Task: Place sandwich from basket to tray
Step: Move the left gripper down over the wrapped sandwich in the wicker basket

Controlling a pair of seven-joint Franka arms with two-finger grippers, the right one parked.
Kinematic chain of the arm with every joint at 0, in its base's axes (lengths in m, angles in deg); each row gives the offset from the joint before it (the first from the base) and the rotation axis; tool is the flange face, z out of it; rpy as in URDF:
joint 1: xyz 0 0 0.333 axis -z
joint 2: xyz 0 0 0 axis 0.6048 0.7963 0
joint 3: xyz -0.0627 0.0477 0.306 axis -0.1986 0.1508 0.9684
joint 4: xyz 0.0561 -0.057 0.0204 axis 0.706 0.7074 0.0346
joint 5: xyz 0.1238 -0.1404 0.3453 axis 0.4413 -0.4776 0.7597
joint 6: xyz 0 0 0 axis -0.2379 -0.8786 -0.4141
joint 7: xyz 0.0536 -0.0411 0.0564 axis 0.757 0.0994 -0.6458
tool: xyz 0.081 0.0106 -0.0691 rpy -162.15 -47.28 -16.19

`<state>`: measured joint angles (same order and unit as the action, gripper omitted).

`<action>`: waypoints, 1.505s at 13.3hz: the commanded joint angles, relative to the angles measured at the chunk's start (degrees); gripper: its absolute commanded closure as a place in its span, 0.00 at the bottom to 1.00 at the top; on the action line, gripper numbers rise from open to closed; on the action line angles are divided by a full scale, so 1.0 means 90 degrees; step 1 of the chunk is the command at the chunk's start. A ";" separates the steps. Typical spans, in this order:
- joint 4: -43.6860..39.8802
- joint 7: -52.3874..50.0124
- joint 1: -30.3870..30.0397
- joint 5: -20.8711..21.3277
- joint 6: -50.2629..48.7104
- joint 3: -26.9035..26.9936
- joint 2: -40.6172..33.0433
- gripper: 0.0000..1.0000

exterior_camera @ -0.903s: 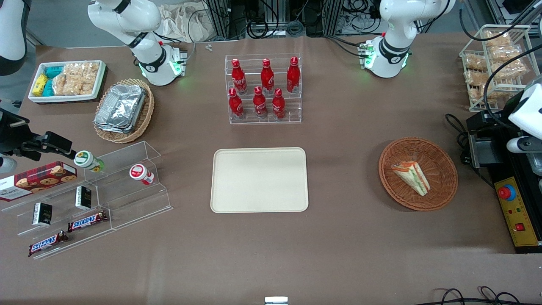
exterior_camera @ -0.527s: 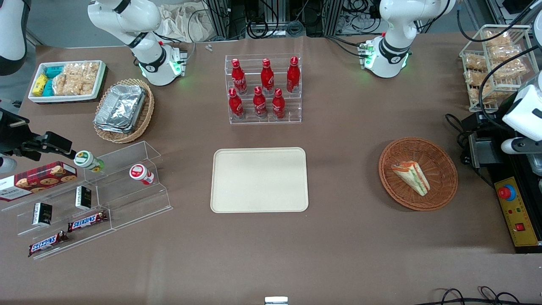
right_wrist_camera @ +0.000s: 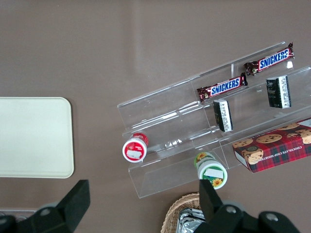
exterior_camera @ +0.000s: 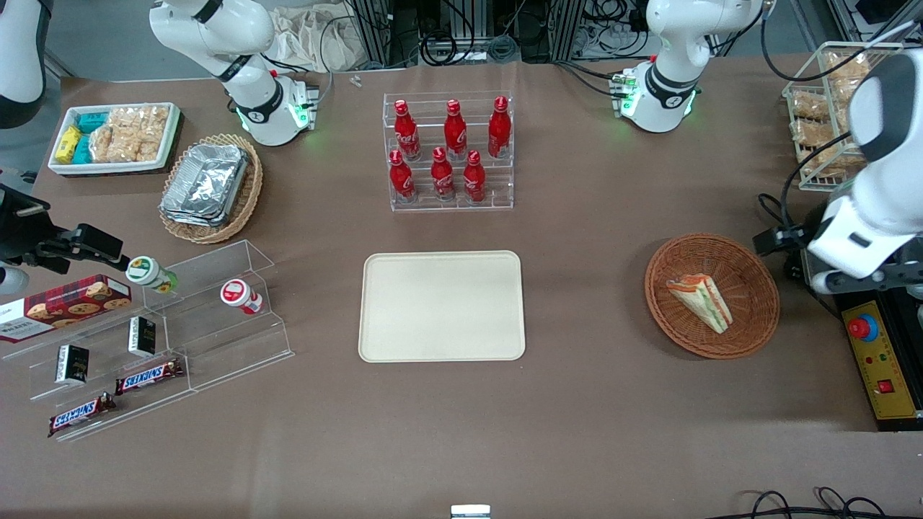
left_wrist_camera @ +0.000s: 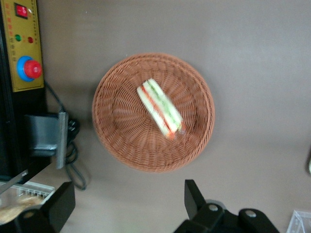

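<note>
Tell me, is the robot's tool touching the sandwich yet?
Apart. In the left wrist view, the open tool hangs above the table beside the basket, with bare wicker between it and the sandwich.

The left arm reaches in from the working arm's end of the table, its white forearm and wrist held high above the surface. The gripper (left_wrist_camera: 124,206) points straight down. Its two dark fingers (left_wrist_camera: 194,199) are spread wide apart with nothing between them. From the gripper, the arm's base stands toward 11 o'clock in the front view.
</note>
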<state>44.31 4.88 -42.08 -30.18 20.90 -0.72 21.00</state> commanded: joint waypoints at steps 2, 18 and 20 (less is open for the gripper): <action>0.1191 -0.0775 0.0023 -0.0302 0.1044 0.0068 -0.0261 0.00; 0.2452 -0.2028 -0.0222 -0.0323 0.4082 0.0097 0.1203 0.00; 0.2472 -0.2134 -0.0231 -0.0323 0.4249 0.0097 0.1331 0.00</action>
<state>66.26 -12.35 -43.87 -33.47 57.10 0.41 31.84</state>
